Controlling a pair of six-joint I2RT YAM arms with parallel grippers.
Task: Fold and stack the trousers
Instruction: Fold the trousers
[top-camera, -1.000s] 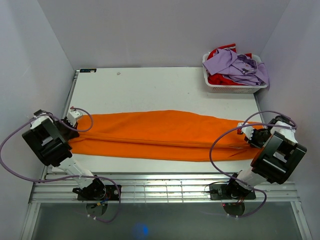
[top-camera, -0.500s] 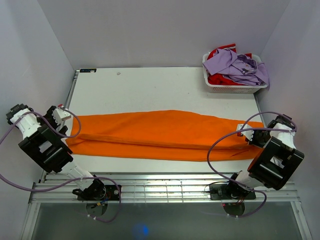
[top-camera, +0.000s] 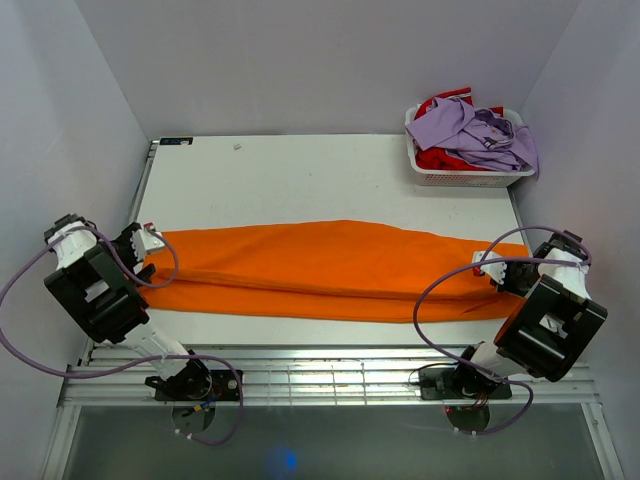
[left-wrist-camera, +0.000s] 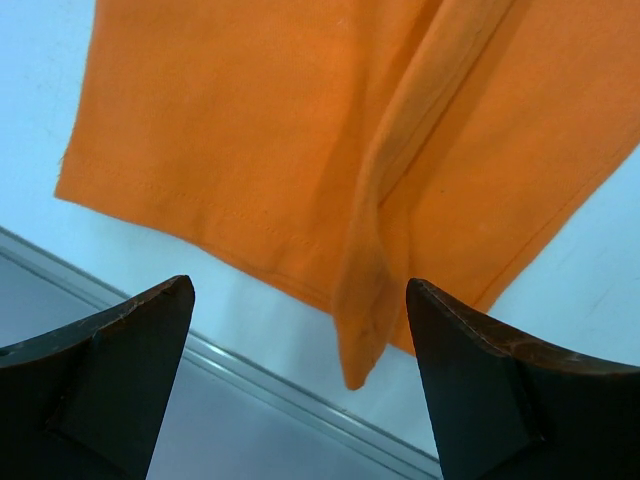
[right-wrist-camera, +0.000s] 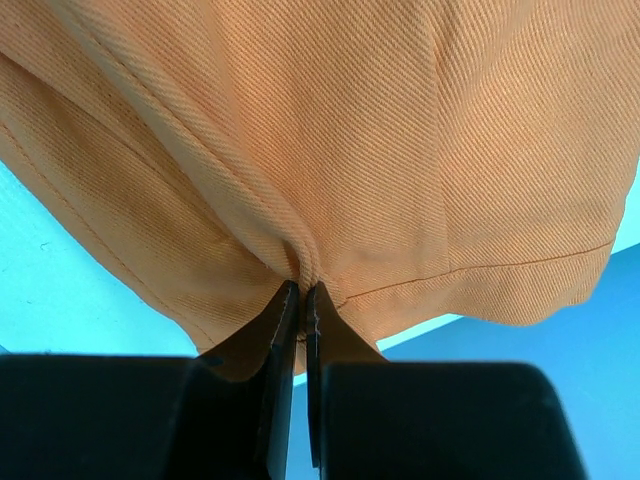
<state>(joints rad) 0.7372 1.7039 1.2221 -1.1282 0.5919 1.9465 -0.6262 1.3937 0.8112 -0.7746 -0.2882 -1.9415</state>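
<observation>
The left arm (top-camera: 95, 290) has swung back in toward the cloth after pulling away to the left a moment ago, and its jaws, which were pinched shut on the left end 1 second back, now stand wide apart with nothing in them. The right arm (top-camera: 550, 320) has barely shifted.

We see the trousers (top-camera: 330, 268) lying flat on the surface (top-camera: 300, 175) as 1 long orange band, the legs laid together lengthwise. The long axis runs straight across from left to right, almost from 1 arm to the other. In the left wrist view the hem end sits just ahead of the open jaws, apart from them, with a raised fold ridge running down toward the gap between the 2 fingers (left-wrist-camera: 130, 350).

Over on the right, the jaws are closed tight on the cloth. The right wrist view shows a seam at the edge of the trousers nipped between the tips.

So each end lies nearest its own arm. We judge the next fold has to go end to end along that axis, and the left jaws would need to move forward and down onto the hem in front of them first.

The basket (top-camera: 450, 178) with the lilac shirt (top-camera: 480, 130) and red garment (top-camera: 440, 157) sits at the far right corner, well apart.
</observation>
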